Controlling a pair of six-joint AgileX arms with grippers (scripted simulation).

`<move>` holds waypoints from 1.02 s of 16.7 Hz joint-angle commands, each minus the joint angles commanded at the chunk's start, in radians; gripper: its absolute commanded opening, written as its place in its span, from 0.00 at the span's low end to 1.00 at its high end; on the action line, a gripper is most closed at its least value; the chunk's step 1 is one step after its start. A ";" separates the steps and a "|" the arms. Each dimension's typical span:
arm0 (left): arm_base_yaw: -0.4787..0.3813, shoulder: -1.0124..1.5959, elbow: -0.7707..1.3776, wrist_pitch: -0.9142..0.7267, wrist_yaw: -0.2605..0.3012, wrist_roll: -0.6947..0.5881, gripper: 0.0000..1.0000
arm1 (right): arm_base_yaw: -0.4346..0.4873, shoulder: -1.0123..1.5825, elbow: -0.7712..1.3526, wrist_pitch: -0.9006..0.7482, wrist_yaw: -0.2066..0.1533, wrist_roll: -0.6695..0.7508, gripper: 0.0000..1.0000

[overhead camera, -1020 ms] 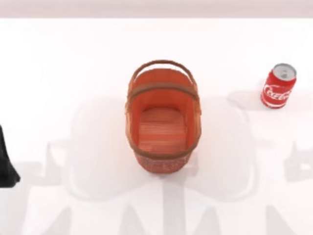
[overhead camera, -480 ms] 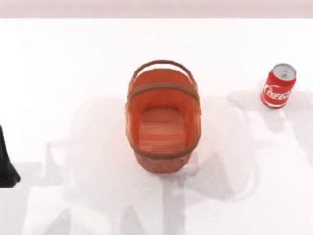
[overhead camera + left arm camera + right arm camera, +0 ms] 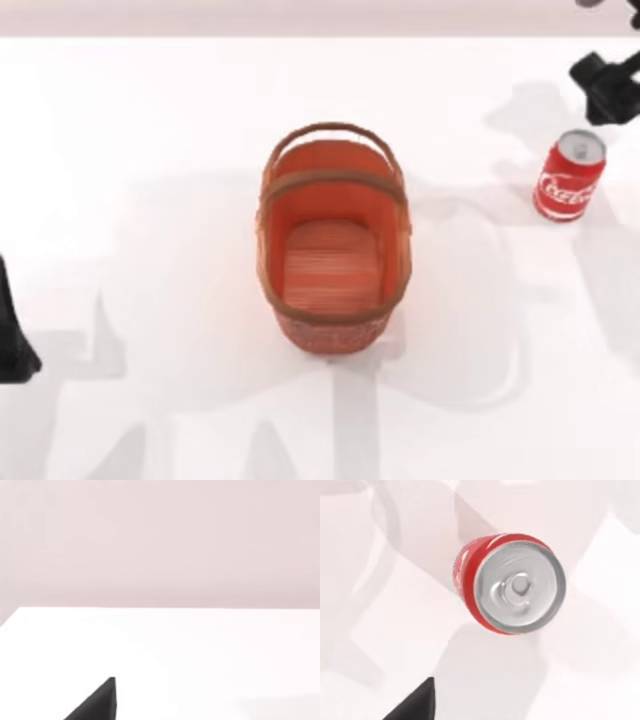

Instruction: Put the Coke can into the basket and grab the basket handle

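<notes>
Nearest the front edge of the white table (image 3: pixel 150 130), the left arm (image 3: pixel 12 330) sat parked at the far left border of the top view, only a dark sliver of it in sight. The left wrist view gave just bare tabletop, a pale wall and one black fingertip (image 3: pixel 97 702), so whether the left gripper was open or closed could not be told.

Further in, at the middle of the table, stood the basket (image 3: pixel 333 240), oval, orange-red wicker with a brown rim. Its slatted floor held nothing. The basket handle (image 3: pixel 333 182) arched across it from rim to rim, with no gripper near it.

Farther back and well to the right stood the Coke can (image 3: pixel 570 176), upright on the table, outside the basket and well apart from it. Nothing lay between the two.

Farthest back, at the top right corner, the right gripper (image 3: pixel 607 85) hung just behind the can, not touching it. The right wrist view looked down on the can's silver top (image 3: pixel 520 586), with one dark fingertip (image 3: pixel 415 702) at the edge; the spread of its fingers could not be made out.
</notes>
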 joint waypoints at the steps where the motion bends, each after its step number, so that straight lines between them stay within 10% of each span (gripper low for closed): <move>1: 0.000 0.000 0.000 0.000 0.000 0.000 1.00 | 0.005 0.086 0.082 -0.049 0.000 -0.020 1.00; 17: 0.000 0.000 0.000 0.000 0.000 0.000 1.00 | 0.023 0.427 0.324 -0.182 0.002 -0.103 1.00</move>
